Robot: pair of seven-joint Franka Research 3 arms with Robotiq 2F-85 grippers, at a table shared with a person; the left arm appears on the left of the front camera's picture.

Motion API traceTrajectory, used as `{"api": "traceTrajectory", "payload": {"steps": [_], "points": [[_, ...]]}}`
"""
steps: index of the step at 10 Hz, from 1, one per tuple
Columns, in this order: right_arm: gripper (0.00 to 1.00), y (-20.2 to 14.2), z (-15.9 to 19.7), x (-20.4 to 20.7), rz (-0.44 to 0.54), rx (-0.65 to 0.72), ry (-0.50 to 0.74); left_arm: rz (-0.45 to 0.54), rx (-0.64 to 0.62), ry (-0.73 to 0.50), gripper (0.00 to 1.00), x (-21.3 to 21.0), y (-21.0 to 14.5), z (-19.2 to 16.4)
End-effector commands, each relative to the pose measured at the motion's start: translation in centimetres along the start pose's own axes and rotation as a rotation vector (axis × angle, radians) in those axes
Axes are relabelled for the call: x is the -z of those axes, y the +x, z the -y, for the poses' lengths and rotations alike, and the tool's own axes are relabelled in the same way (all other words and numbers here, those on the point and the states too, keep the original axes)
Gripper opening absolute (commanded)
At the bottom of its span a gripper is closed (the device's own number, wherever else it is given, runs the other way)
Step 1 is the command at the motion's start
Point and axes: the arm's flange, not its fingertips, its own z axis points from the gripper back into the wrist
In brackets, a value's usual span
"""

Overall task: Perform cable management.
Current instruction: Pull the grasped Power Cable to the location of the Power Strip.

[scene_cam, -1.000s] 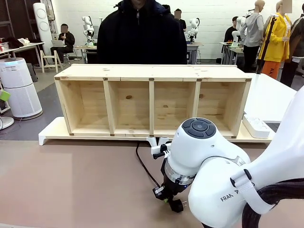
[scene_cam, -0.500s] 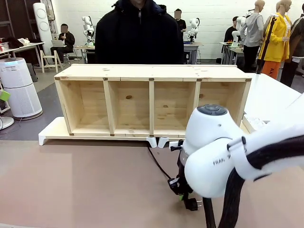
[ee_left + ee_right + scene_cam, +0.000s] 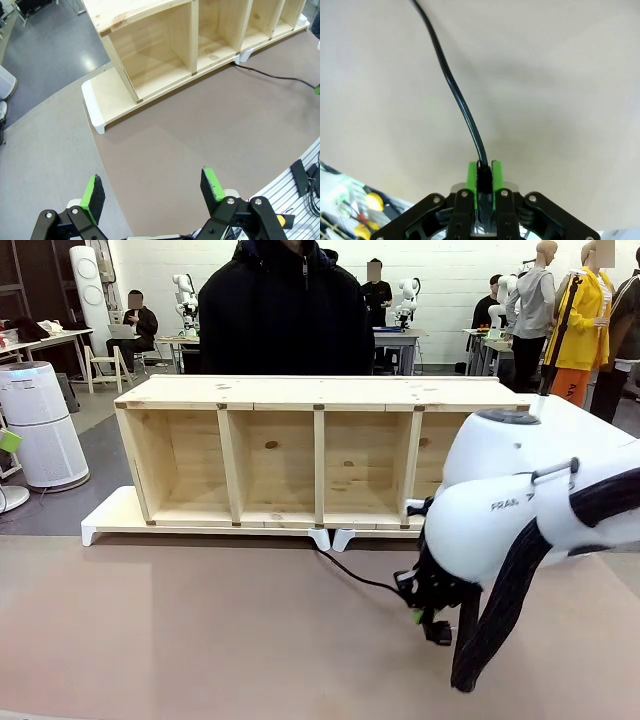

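While the right claw [image 3: 425, 617] pinches the cable [image 3: 358, 580] near its plug, in front of the wooden shelf's [image 3: 320, 390] right end, the cable's long run slants back to the shelf's middle foot. The left claw [image 3: 152, 187], spread and empty, hangs well off from the shelf.

shelf unit [image 3: 320, 392] was bare knotty pine, worktop [image 3: 180, 640] looked matt brown, cable [image 3: 457, 102] smooth black, arm shell [image 3: 500, 510] glossy white plastic
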Motion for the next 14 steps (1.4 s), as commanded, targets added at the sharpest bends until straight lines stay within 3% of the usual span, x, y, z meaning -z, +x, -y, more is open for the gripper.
{"api": "traceTrajectory", "payload": {"steps": [1,2,3,7,8,14], "points": [[0.15,-17.9,12.5,3.7,0.064,0.059,0.043,0.003,-0.014,0.013,1.0,0.1,0.1,-0.2],[0.15,-17.6,12.4,4.0,0.19,0.035,0.054,0.003,-0.014,0.013,1.0,0.1,0.1,-0.2],[0.15,0.7,1.2,-1.0,0.025,0.034,0.004,0.003,-0.014,0.013,1.0,0.1,0.1,-0.2],[0.15,1.0,1.5,-1.3,0.051,0.038,0.001,0.003,-0.014,0.013,1.0,0.1,0.1,-0.2],[0.15,1.6,1.8,-0.6,0.018,0.005,0.007,0.003,-0.014,0.013,1.0,0.1,0.1,-0.2],[0.15,-2.0,15.8,-2.1,-0.063,0.09,0.032,0.003,-0.014,0.013,1.0,0.1,0.1,-0.2]]}}
